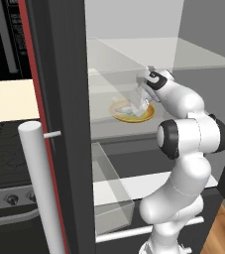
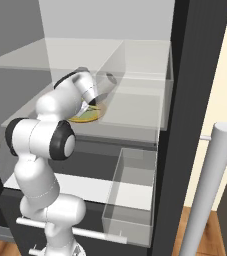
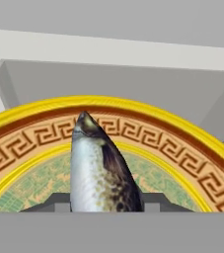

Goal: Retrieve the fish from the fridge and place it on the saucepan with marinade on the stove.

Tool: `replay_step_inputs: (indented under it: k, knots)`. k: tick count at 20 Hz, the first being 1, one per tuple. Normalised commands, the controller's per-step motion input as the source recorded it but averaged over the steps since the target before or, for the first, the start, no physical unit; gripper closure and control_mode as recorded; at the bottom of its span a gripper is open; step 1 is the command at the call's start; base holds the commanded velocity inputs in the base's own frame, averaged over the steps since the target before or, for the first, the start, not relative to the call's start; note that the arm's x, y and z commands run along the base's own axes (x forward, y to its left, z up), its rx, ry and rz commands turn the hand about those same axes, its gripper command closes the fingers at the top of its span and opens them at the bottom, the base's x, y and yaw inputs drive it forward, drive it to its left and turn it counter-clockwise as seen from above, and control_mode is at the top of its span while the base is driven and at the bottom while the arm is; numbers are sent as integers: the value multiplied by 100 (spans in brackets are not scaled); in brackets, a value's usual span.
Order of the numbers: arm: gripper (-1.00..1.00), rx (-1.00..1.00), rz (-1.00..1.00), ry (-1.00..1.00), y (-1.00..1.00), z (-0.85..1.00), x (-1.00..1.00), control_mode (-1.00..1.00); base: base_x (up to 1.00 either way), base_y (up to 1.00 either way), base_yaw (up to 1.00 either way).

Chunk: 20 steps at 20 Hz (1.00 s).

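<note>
- The fish (image 3: 101, 168) is slender, silver-grey and speckled, darker along one flank, its pointed end aimed away from the hand.
- It lies on a yellow-rimmed plate (image 3: 29, 141) with a key-pattern border, on a glass shelf (image 1: 109, 130) inside the open fridge (image 1: 64, 74).
- The gripper (image 3: 103, 203) is clamped on the fish, one finger on either side.

The fish (image 3: 101, 170) lies on the plate (image 3: 29, 141), and the plate stands on a glass shelf (image 1: 114, 130) inside the fridge (image 2: 185, 100). The end effector (image 3: 106, 200) is down at the plate, its fingers (image 3: 54, 201) on both sides of the fish. The stove (image 1: 5, 154) stands left of the fridge. A closed drawer (image 2: 135, 200) is below the shelf.
</note>
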Motion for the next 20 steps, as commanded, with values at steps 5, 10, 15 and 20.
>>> replay_step_inputs:
  k: [5, 10, 15, 20]
  knots:
    - [100, 0, 0, 0, 0, 0, -6, -100, 0, 0, 0]
    - [100, 0, 0, 0, 0, 0, -9, -100, 0, 0, 0]
    - [100, 0, 0, 0, 1, 0, -9, -100, 0, 0, 0]
    - [100, 0, 0, -1, 5, 0, -16, -100, 0, 0, 0]
